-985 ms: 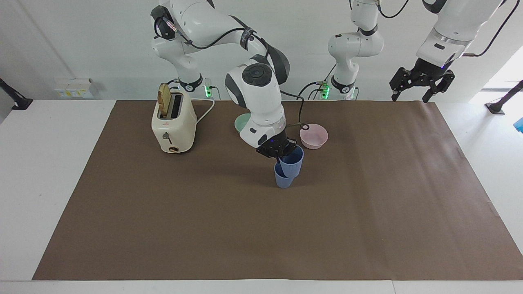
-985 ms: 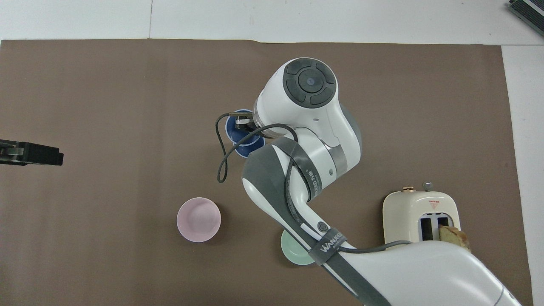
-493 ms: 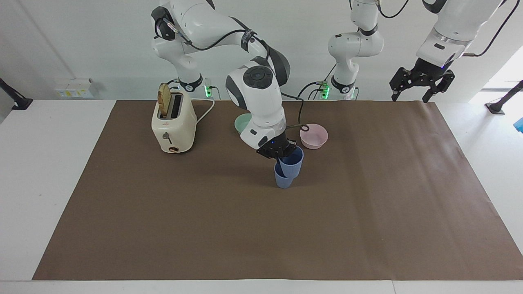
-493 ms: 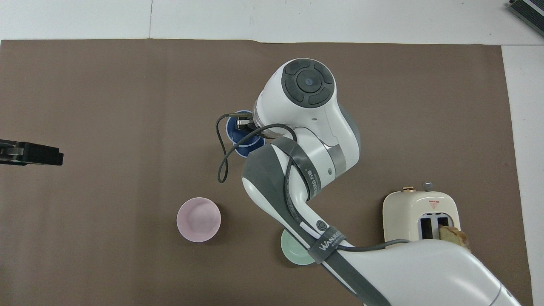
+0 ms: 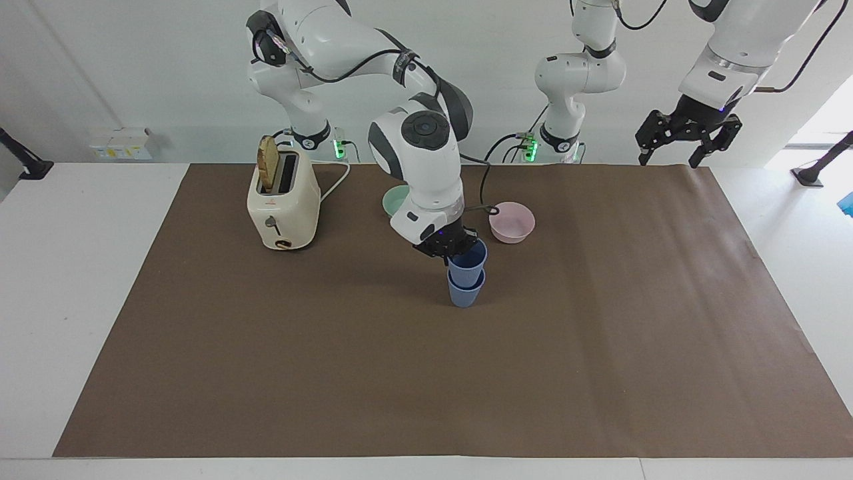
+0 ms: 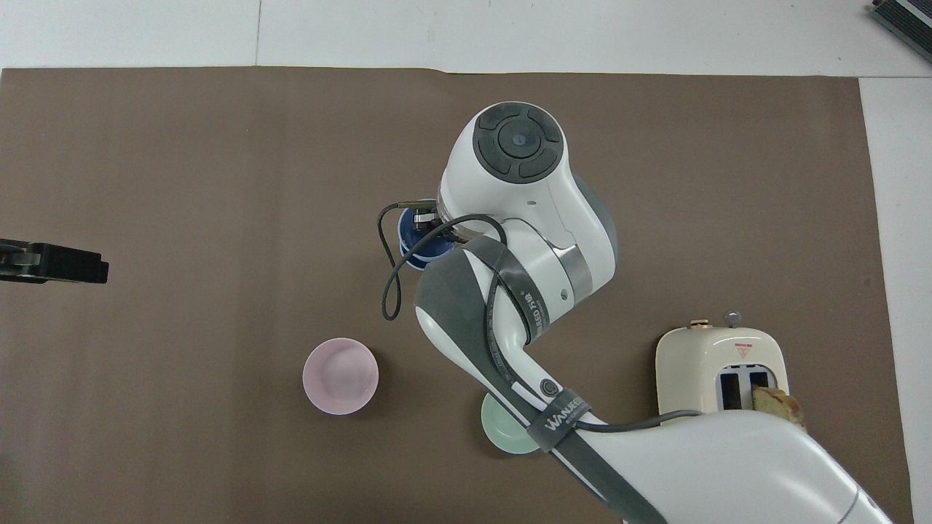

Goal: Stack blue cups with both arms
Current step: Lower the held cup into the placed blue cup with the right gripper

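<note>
Brown-papered worktop (image 5: 266,373): blue cups (image 5: 466,275) being nested.
Right hand (image 5: 452,247) grips the upper cup's rim, lowering it in; release comes next. Left hand (image 5: 686,137) waits, fingers spread, empty.

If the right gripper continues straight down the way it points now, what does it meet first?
The right gripper points down at the upper cup, which it seems to hold at the rim. Going on would press that cup deeper into the lower cup standing on the brown mat.

Two matte blue plastic cups (image 5: 466,277) centre frame; pink bowl (image 5: 512,222), pale green bowl (image 5: 396,199), cream toaster (image 5: 283,200); brown-papered worktop (image 5: 333,373).
</note>
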Robot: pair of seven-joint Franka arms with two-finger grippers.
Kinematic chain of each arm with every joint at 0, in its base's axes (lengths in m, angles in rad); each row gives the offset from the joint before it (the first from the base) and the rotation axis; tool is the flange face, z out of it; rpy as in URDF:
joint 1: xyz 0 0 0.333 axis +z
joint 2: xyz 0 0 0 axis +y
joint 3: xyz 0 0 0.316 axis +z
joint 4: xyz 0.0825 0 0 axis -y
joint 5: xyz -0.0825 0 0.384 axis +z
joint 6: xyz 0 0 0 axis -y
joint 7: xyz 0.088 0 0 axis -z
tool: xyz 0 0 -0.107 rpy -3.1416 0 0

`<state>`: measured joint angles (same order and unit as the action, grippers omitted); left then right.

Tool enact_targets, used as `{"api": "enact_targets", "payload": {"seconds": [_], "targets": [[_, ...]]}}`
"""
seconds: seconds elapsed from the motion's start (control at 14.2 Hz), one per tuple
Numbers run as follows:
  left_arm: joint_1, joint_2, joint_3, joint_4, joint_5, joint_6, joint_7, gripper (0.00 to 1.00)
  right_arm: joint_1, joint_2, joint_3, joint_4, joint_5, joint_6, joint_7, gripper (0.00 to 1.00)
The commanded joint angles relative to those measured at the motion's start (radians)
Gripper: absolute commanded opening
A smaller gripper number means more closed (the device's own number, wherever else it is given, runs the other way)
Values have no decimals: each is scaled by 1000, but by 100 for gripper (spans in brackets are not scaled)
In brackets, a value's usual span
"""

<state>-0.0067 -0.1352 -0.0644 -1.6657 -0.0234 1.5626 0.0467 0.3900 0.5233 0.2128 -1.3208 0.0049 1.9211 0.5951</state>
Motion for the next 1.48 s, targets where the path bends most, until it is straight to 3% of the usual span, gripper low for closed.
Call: {"api": "enact_targets", "payload": {"seconds": [0.0,0.35,0.84,0.99,1.41], "targets": [[10,2,-5,15,2,-21,-4,100,-10,-8,7,-14,-16,5,-8,0],[10,2,-5,15,2,-21,-4,100,-6,-12,7,-78,-10,74,-11,0],[10,2,-5,15,0,-21,-4,100,-10,-12,7,-98,3,81,-8,0],[10,2,-5,15,0,-21,-4,100,-14,-11,7,-97,4,82,-8,33],[10,2,-5,15,2,-21,-4,100,-19,-11,7,-95,3,96,-8,35]]}}
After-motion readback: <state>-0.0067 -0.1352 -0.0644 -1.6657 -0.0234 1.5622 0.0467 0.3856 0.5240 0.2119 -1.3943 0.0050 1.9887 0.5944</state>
